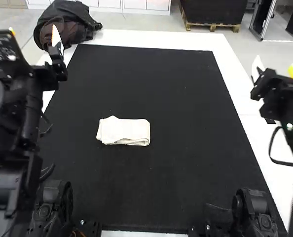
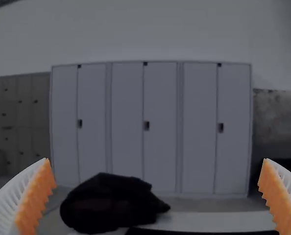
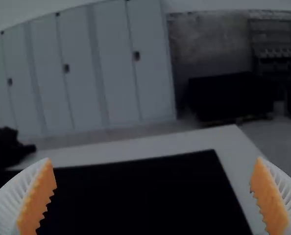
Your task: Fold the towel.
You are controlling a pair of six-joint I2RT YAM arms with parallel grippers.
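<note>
A white towel (image 1: 124, 131) lies folded into a small, roughly rectangular bundle on the black mat, left of the middle in the high view, with layered edges along its near side. My left gripper (image 1: 55, 42) is raised at the far left, away from the towel; in the left wrist view the left gripper (image 2: 157, 196) has its two ribbed fingers wide apart, nothing between them. Over the right table edge is my right gripper (image 1: 275, 69), also far from the towel; the right wrist view has the right gripper (image 3: 153, 196) open with a wide gap.
The black mat (image 1: 151, 79) covers most of the white table (image 1: 230, 79). A dark bag (image 1: 67, 24) rests at the far left corner, close to my left gripper in the high view.
</note>
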